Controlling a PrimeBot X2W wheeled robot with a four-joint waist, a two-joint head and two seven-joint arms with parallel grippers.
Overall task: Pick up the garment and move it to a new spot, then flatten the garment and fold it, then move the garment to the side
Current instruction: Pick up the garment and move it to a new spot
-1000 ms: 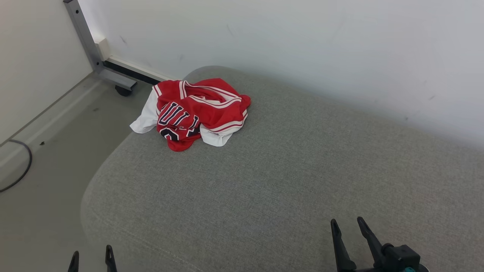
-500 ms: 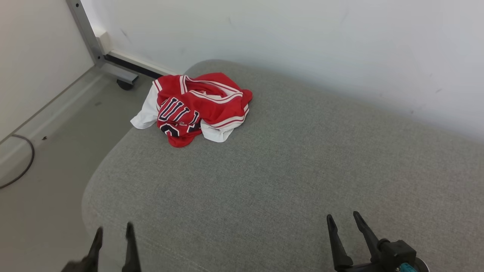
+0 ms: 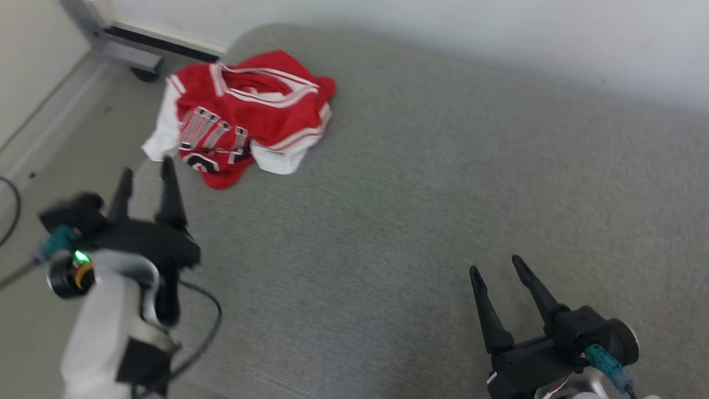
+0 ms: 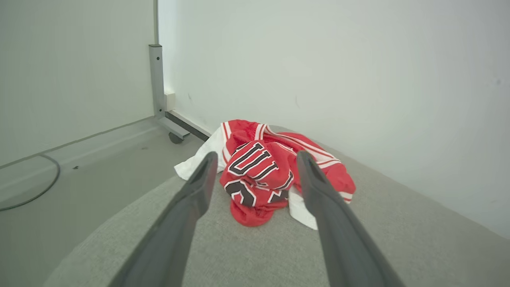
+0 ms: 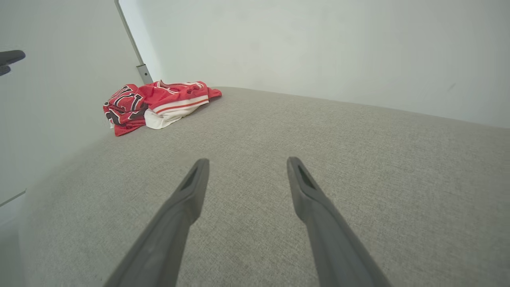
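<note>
Since our right gripper [image 3: 494, 265] hangs nearest us over bare cushion [image 3: 388, 221], fingers [image 3: 486, 310] spread and empty, and our left gripper [image 3: 147, 166] sits just short of the garment [image 3: 243, 116], fingers likewise parted on nothing, we judge no step done: pickup, flattening, folding and the move aside are all left. Crumpled at the cushion's far left corner, the garment runs roughly left to right, lettering toward us, striped neckline toward the wall [image 3: 498, 44].
</note>
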